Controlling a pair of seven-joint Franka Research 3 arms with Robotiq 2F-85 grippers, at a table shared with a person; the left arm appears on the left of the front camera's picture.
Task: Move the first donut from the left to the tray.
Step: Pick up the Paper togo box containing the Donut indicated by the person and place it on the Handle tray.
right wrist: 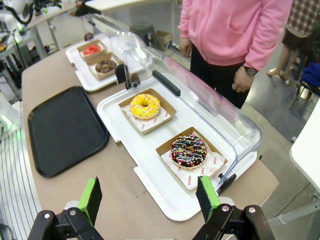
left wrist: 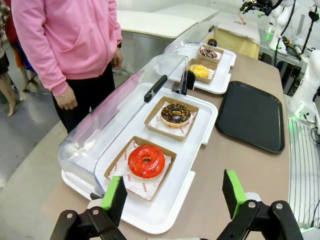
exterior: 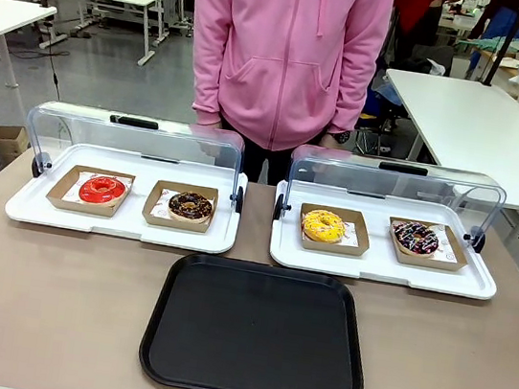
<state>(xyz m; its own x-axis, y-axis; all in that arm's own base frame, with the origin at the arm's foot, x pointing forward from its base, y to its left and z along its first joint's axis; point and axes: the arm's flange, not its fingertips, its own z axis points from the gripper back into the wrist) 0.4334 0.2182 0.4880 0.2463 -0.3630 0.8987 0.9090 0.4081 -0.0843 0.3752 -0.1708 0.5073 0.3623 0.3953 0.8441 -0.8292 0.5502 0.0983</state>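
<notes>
Donuts sit four in a row at the far side of the bench, two to each white tray. We see the red donut in its brown cardboard holder at the outer end of the left white tray. The chocolate donut sits beside it in a holder of its own. The right white tray carries the yellow donut and the sprinkled donut, each in a like holder. Both clear domed lids are swung up and back. The black tray lies on the near side of the bench, in front of the gap between the two white trays. We find the left hand spread wide, held high and well back from the left white tray. The right hand is held high and well back from the right white tray, equally spread. A person in a pink hoodie stands behind the bench.
</notes>
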